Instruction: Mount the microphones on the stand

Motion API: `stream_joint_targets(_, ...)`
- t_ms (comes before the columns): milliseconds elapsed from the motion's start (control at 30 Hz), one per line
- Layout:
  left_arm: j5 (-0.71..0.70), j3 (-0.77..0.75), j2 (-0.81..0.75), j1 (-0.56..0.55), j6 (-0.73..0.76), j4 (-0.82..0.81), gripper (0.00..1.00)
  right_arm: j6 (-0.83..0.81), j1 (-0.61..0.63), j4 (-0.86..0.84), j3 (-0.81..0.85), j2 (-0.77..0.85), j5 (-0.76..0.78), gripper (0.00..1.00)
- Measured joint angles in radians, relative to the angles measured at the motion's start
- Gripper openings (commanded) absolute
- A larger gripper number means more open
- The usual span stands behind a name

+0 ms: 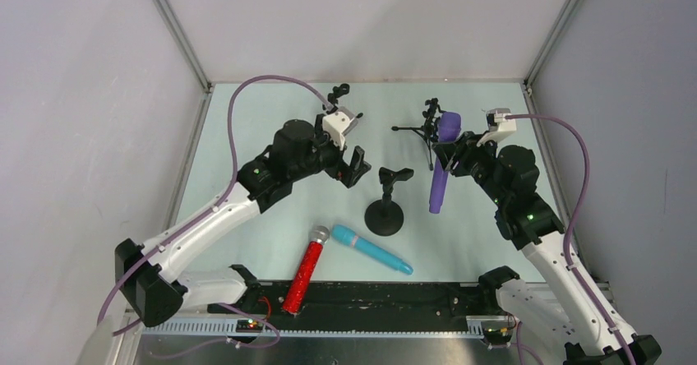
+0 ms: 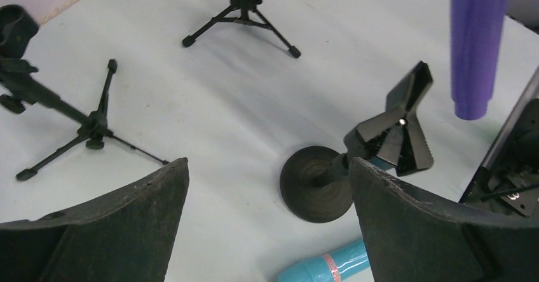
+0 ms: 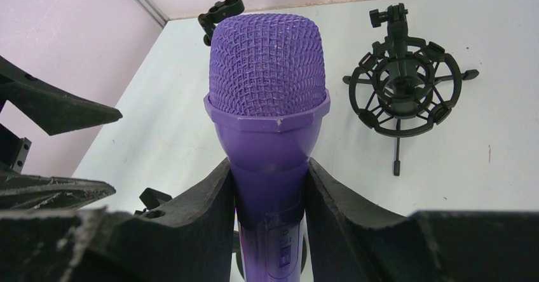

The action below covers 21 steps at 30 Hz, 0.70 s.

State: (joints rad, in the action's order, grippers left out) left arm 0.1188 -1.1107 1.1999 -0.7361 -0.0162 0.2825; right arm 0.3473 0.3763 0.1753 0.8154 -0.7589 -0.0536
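Right gripper clenched on purple microphone, mesh head sticking out past my fingers | left gripper spread wide, empty, clip stand just ahead | red microphone, teal microphone lying flat in front of it

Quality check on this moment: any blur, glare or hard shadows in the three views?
Top external: even, soft light, sharp, barely any shadows. Left wrist: table sharp, the left end effector's fingers dark with little detail up close. Right wrist: purple microphone crisp, its mesh clear, no glare; wall tinted pinkish.
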Motion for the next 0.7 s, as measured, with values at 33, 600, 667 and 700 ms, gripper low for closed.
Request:
stream_joint_targets(33, 0.022, 0.025, -0.010, 0.000, 0.010, -0.036, 0.98, 0.000, 0.000, 0.000, 0.000, 0.000, 0.000, 0.00)
stream_joint_targets(600, 0.342, 0.183, -0.076, 0.002, 0.104, -0.338, 0.98, 0.001, 0.000, -0.033, 0.000, -0.018, -0.001, 0.00)
stream_joint_targets(667, 0.375, 0.183, -0.076, 0.002, 0.109, -0.348, 0.98, 0.001, -0.001, -0.037, 0.000, -0.023, -0.004, 0.00)
stream_joint_targets(700, 0.388, 0.183, -0.074, 0.002, 0.113, -0.352, 0.98, 0.001, -0.001, -0.039, 0.000, -0.026, -0.005, 0.00)
